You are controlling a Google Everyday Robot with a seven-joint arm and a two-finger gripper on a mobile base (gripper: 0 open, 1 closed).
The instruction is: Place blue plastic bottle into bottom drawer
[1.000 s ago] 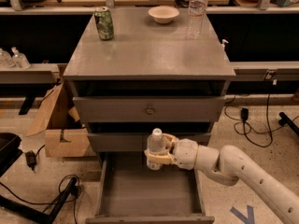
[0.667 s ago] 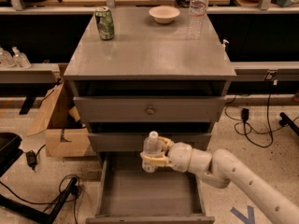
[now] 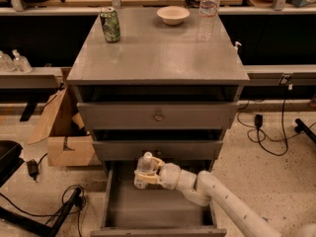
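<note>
1. Shifted since a second ago: bottle and gripper, both further left and a little lower. The arm reaches in from lower right.
2. Gripper: over the back left part of the open drawer, just in front of the middle drawer. Jaws closed on the bottle's lower body, one on either side.
3. Bottle: upright, white cap uppermost, long axis vertical. It sits between the jaws, not beside them, and appears to hang clear of the drawer floor, though contact cannot be ruled out.
4. Drawer: lowest of three, pulled out towards the camera, with grey floor showing below and in front of the bottle.
5. Deciding relation: the bottle stands above the drawer floor and within the outline of the walls. The coming move is judged to be a straight descent, then release. The left wall is near, so leftward drift has little room.
6. Not concerned: can, bowl and water bottle, all on the top surface.
</note>
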